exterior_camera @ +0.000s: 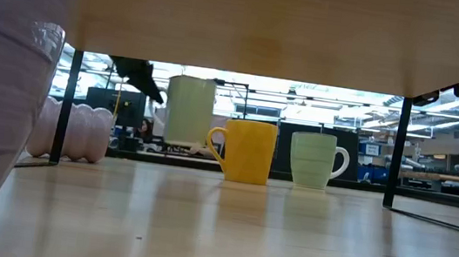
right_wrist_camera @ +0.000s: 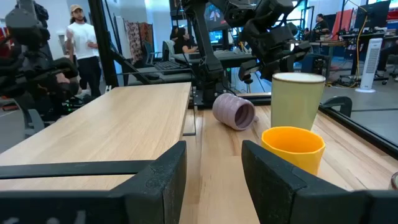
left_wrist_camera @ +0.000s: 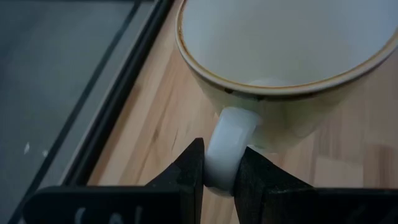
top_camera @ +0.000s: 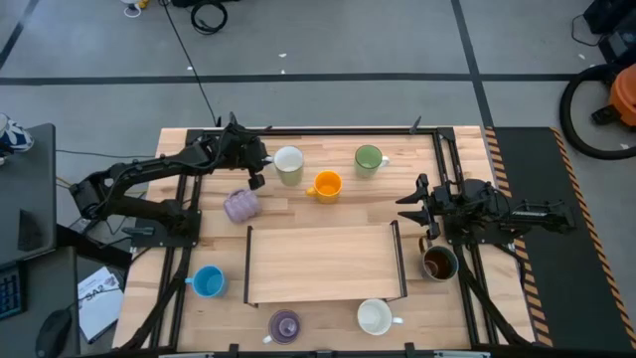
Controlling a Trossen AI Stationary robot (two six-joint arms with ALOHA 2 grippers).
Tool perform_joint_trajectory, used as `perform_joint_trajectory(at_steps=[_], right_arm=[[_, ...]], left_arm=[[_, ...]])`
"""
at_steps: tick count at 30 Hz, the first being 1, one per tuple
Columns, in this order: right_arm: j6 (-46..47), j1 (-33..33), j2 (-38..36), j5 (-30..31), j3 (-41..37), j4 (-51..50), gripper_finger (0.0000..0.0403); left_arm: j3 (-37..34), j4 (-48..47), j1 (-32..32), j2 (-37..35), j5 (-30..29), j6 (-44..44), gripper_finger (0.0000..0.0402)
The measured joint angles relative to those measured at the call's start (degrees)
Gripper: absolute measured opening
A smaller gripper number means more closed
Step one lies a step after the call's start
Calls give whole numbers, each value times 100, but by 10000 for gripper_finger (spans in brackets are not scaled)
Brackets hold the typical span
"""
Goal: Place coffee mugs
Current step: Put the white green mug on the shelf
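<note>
The left gripper (left_wrist_camera: 219, 177) is clamped on the handle of a pale green glazed ceramic mug with a brown-edged rim (top_camera: 288, 165), one dark finger on each side of the handle's loop. This mug sits near the far edge of the pale wooden table (top_camera: 328, 214), left of centre; in the low view its base appears slightly above the table surface, though that is hard to judge. The left arm reaches in from the table's left side, its wrist bent toward the mug.

Just beside it stands an orange-yellow ceramic mug (top_camera: 326, 185), and farther right a pale green ceramic mug (top_camera: 369, 158), both upright. A lavender ribbed mug (top_camera: 240, 205) lies on its side near the left edge, close to the left arm. A raised wooden shelf on thin black legs (top_camera: 323, 263) occupies the table's middle. Along the near edge are a light blue mug (top_camera: 208, 281), a second lavender mug (top_camera: 284, 325) and a white mug (top_camera: 375, 317). A dark brown mug (top_camera: 438, 263) stands by the right edge.

The right gripper (right_wrist_camera: 212, 165) hangs with its fingers spread apart and grasping nothing, near the right edge, just above the brown mug's place, its arm coming in from the right.
</note>
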Motion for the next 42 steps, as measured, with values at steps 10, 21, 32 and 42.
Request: perform_joint_trajectory(at_steps=[10, 21, 32, 42], right_arm=[[0, 0, 0, 1, 1, 0, 160], [0, 0, 0, 0, 1, 0, 160], [1, 0, -2, 1, 0, 0, 160], [1, 0, 0, -1, 0, 0, 160]], left_arm=[[906, -478, -585, -137, 101, 25, 61], [2498, -1788, -1523, -140, 838, 25, 61], [2623, -2232, -2718, -140, 894, -136, 61], [2623, -2372, -3512, -110, 268, -153, 60]])
